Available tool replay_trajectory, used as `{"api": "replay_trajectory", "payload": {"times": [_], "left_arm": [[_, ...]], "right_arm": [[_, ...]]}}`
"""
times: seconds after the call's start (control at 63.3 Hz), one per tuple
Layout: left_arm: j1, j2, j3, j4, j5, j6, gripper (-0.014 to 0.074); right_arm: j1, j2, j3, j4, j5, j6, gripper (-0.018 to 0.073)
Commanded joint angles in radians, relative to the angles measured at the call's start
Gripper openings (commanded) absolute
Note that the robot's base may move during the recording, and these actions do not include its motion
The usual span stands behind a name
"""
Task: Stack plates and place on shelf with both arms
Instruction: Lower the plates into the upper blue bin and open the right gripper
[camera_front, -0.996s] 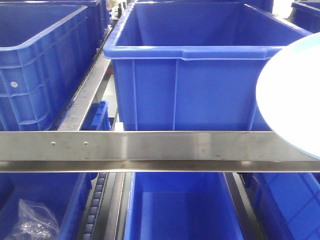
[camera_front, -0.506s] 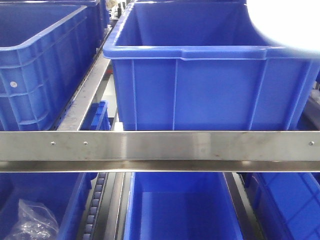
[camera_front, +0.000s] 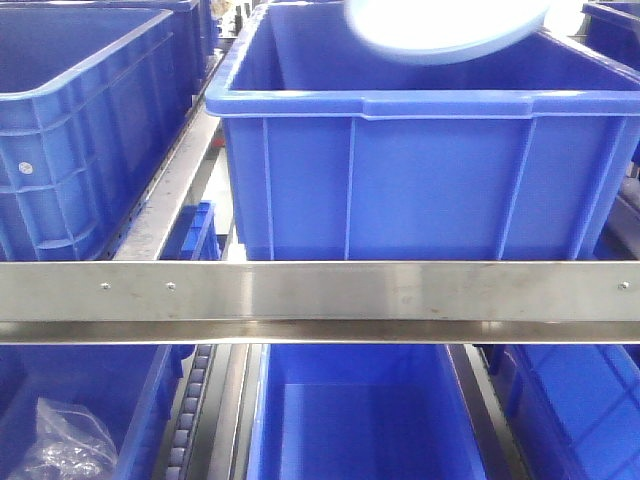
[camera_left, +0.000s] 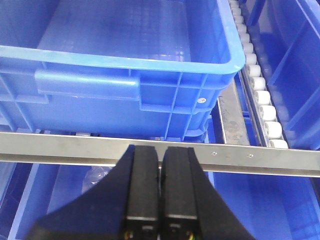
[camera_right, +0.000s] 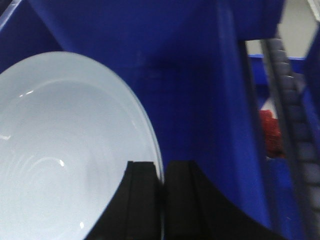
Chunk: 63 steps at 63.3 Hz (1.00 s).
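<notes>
Swinging in from the right edge of your front view, the plate (camera_front: 445, 30) has risen and crossed left, and now hangs blurred above the upper blue bin (camera_front: 420, 180). Your right gripper (camera_right: 162, 182) pinches its rim; your left gripper (camera_left: 160, 172) sits closed and empty before the shelf rail (camera_left: 240, 157). Placement looks close; I see no second plate.

You're getting bright, even light; the plate (camera_front: 445, 30) is smearing with motion blur, and the right wrist view is reading soft.
</notes>
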Motion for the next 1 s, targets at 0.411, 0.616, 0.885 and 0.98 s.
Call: {"api": "replay_trajectory", "payload": {"times": [0.411,0.616,0.885,0.98], "left_arm": [[-0.001,0.003,-0.029,-0.005,-0.08,-0.008,0.0087],[-0.001,0.003,-0.029,-0.005,-0.08,-0.008,0.0087],[-0.001,0.003,-0.029,-0.005,-0.08,-0.008,0.0087],[-0.001,0.003,-0.029,-0.005,-0.08,-0.008,0.0087]], "right_arm": [[0.019,-0.189,0.009,0.005,-0.094,-0.009,0.0431],[0.019,-0.552,0.351,0.004,-0.119,-0.009,0.0222],[-0.103,-1.046,0.827,0.004,-0.154,-0.009,0.0056],[-0.173,-1.158,0.937,0.004,-0.154,-0.009,0.0056]]}}
